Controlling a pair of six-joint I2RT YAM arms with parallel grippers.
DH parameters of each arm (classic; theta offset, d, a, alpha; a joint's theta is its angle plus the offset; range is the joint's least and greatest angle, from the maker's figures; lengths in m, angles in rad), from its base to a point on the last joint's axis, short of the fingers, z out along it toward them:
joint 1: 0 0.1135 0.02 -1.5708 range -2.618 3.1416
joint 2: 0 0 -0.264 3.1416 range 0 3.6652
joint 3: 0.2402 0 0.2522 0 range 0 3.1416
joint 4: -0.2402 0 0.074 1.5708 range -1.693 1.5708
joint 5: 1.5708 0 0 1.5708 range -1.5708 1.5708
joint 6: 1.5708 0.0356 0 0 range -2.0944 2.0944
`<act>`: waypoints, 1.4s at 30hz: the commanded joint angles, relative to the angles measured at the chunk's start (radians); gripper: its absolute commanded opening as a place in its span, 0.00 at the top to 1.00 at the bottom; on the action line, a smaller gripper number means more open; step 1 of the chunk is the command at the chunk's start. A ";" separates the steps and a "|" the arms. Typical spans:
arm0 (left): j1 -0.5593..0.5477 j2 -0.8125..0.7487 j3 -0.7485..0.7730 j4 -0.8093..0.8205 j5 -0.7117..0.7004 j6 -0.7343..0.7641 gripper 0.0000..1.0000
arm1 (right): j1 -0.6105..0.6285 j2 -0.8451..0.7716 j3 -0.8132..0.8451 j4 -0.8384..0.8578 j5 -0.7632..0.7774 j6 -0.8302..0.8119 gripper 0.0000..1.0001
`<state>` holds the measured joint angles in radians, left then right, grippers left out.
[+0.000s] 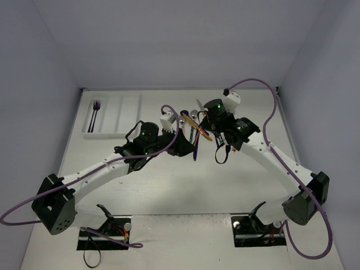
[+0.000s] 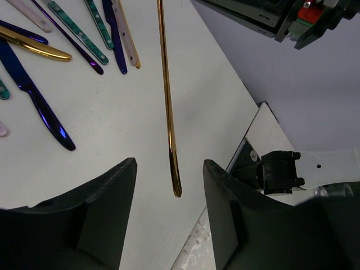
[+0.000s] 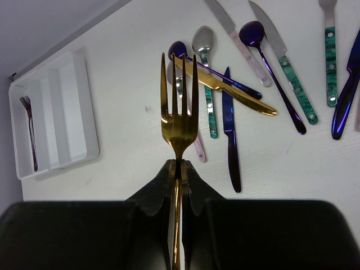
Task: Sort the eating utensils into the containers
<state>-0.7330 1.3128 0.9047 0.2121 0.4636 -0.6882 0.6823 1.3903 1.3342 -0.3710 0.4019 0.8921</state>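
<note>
My right gripper (image 3: 180,166) is shut on the neck of a gold fork (image 3: 179,115) and holds it above the table, tines pointing away from the camera. In the left wrist view the fork's slim gold handle (image 2: 167,107) hangs down between the open fingers (image 2: 107,208) of my left gripper (image 2: 169,180) without touching them. The other utensils (image 3: 247,84) lie loose on the table: a gold knife, blue and purple pieces, teal-handled and pink-handled pieces. The white tray (image 3: 73,112) lies to the left, with two dark forks (image 3: 29,129) in an outer compartment. In the top view both grippers (image 1: 185,145) (image 1: 207,125) meet over the pile.
The tray (image 1: 115,115) sits at the far left of the table, near the back wall. The pile of utensils (image 1: 191,121) lies at the table's middle, partly hidden by both arms. Purple cables loop around both arms. Walls close in the table on three sides.
</note>
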 commanded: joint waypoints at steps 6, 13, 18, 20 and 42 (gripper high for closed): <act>-0.005 0.006 0.014 0.138 0.038 -0.051 0.65 | 0.005 -0.036 0.043 0.034 0.003 0.025 1.00; -0.018 0.018 0.014 0.139 0.041 -0.048 0.76 | 0.005 -0.033 0.043 0.037 -0.001 0.028 1.00; -0.019 0.023 0.013 0.142 0.043 -0.048 0.89 | 0.005 -0.033 0.043 0.041 -0.003 0.027 1.00; -0.019 0.021 0.012 0.145 0.041 -0.046 0.97 | 0.005 -0.032 0.043 0.043 -0.001 0.027 1.00; 0.050 -0.034 -0.085 0.165 -0.014 -0.097 1.00 | -0.049 -0.040 -0.009 0.043 0.028 -0.070 0.15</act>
<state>-0.7322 1.3412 0.8268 0.2857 0.4622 -0.7480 0.6699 1.3866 1.3333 -0.3654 0.3866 0.8589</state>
